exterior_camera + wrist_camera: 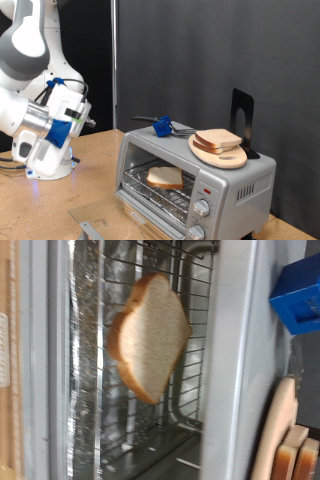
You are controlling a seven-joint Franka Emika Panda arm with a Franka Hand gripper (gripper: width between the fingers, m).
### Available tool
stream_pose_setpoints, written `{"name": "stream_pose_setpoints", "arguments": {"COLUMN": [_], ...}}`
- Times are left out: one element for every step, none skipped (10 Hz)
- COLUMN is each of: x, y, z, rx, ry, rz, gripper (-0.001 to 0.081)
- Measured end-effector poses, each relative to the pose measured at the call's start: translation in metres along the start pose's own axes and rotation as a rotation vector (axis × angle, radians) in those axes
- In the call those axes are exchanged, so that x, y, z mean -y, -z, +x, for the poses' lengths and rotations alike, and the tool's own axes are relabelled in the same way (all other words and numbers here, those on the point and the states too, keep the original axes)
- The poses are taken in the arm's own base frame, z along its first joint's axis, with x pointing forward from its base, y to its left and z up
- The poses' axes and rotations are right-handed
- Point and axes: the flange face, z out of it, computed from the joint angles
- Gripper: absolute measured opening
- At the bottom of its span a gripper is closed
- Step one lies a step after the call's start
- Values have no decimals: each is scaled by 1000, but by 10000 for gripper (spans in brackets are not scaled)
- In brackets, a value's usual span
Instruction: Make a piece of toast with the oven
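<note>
Bread part looks done: piece of toast (165, 178) sits on wire rack (160, 190) inside oven (195, 185), door open. Two more slices on wooden plate (219, 153) on oven top. Gripper (80, 122) off to exterior view's left, above desk (60, 205), nothing in it; released or clenched, can't tell. Door not closed, knobs (203, 208) left to do, I'd guess.

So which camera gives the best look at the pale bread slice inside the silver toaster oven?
The wrist view: the pale bread slice is large near its middle, lying on the wire rack. The exterior view shows it small inside the silver toaster oven.
</note>
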Motion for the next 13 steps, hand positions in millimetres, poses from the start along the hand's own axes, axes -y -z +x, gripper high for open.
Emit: {"name": "stream_pose_setpoints", "arguments": {"x": [-11, -18, -26, -33, -38, -43, -47, -49, -50, -50, -50, -52, -57], "y": [1, 3, 5, 7, 10, 12, 14, 15, 15, 15, 14, 14, 14], "z": [6, 14, 23, 32, 38, 43, 47, 48, 49, 49, 48, 47, 48], "rx": [8, 7, -7, -25, -35, -38, -40, -41, -42, -41, -32, -19, -15], "ry": [-49, -75, -90, -92, -88, -80, -67, -38, -11, -21, -24, -29, -40], "rz": [-15, -19, -20, -21, -17, -13, -11, -10, -10, -9, -5, 3, 7], "gripper": [682, 682, 682, 682, 682, 682, 682, 682, 682, 682, 682, 682, 682]}}
